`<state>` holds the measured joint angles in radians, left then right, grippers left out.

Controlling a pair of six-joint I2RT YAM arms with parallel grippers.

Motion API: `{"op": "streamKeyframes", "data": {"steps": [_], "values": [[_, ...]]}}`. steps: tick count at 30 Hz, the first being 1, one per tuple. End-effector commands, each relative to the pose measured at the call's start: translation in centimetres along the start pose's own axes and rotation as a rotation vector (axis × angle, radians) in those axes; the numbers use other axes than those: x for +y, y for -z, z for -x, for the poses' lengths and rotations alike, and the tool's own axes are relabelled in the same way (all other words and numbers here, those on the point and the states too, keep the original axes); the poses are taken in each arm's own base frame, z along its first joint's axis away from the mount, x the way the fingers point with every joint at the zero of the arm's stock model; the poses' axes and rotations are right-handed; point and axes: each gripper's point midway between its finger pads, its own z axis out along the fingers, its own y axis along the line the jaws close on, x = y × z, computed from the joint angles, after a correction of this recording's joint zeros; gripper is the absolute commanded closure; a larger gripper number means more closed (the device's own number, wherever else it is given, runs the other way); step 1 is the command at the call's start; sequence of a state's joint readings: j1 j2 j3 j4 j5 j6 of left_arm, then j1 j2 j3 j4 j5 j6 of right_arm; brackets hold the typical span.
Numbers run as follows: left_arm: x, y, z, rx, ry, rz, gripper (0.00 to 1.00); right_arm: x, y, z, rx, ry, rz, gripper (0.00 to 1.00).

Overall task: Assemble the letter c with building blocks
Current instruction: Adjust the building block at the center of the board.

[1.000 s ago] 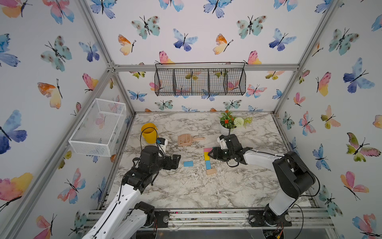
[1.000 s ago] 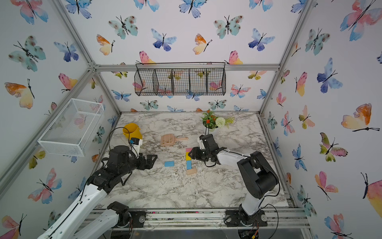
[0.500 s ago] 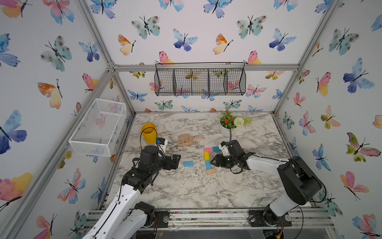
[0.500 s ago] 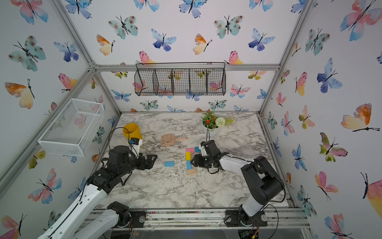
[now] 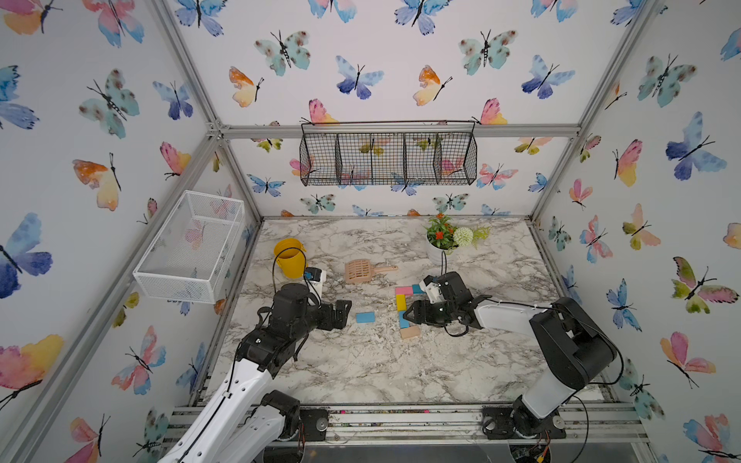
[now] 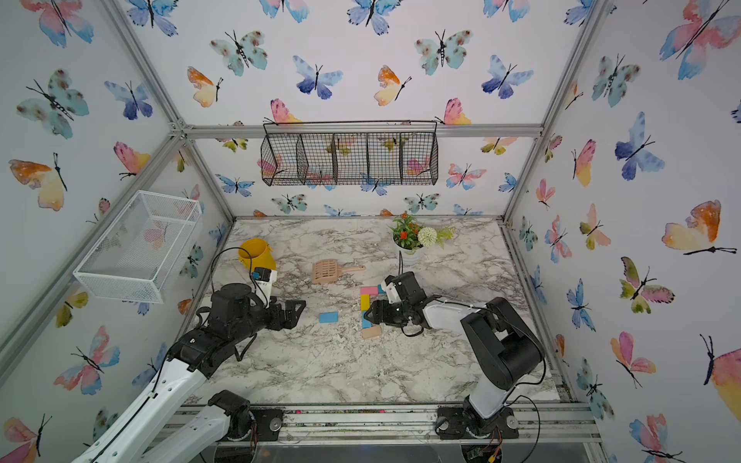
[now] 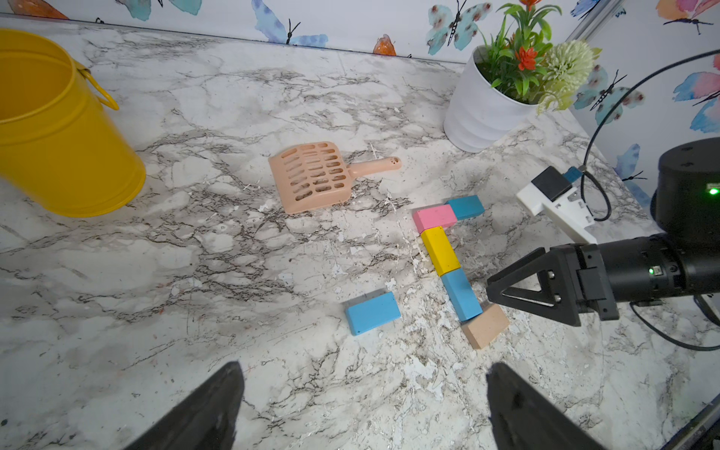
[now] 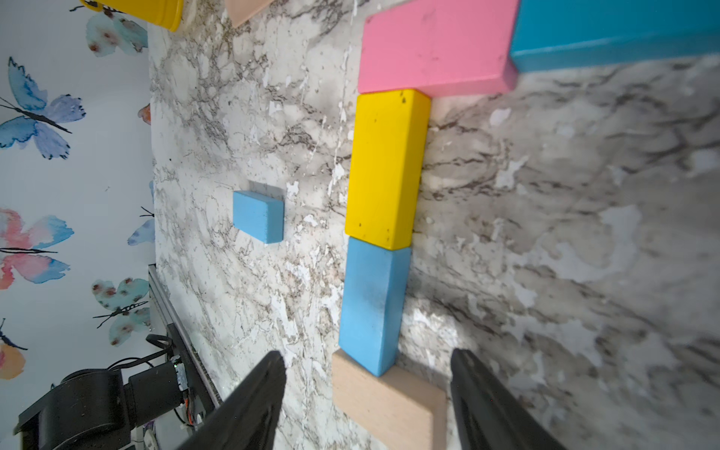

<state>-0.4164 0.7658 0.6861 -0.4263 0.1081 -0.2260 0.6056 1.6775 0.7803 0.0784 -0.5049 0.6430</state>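
1. Fingers (image 8: 253,397) of the right gripper (image 8: 366,353) stand apart, straddling the tan block (image 8: 385,405) with a gap on each side, gripping nothing.
2. Fingers (image 7: 210,409) of the left gripper (image 7: 364,368) gape wide around nothing, near the loose light blue block (image 7: 372,317).
3. The letter c (image 5: 401,303) is part-built mid-table. The teal block (image 7: 465,206), pink block (image 7: 434,217), yellow block (image 7: 440,251) and second light blue block (image 7: 461,294) touch end to end. The tan block lies skewed at the last one's end.
4. Nearer the marble table's (image 5: 361,360) far edge are a peach scoop (image 7: 311,177), a yellow bucket (image 7: 58,128) and a potted plant (image 7: 487,113).
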Motion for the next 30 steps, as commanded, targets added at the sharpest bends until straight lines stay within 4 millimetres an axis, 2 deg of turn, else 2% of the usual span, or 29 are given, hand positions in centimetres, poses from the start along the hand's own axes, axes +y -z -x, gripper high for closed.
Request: {"op": "streamKeyframes", "data": {"steps": [1,10,18,30], "values": [[0.2,-0.1,-0.3,0.004,-0.004,0.012,0.02,0.2,-0.7,-0.7,0.028,0.006,0.046,0.29],[0.2,-0.2,-0.4,0.009,-0.002,0.017,0.02,-0.4,-1.2,-1.7,0.055,-0.015,0.045,0.28],[0.3,-0.2,-0.4,0.009,-0.001,0.020,0.02,-0.9,-0.5,-2.0,0.041,-0.029,0.011,0.35],[0.3,-0.2,-0.4,0.007,-0.002,0.020,0.02,-1.2,-0.3,-2.7,0.042,-0.050,0.017,0.38]]}}
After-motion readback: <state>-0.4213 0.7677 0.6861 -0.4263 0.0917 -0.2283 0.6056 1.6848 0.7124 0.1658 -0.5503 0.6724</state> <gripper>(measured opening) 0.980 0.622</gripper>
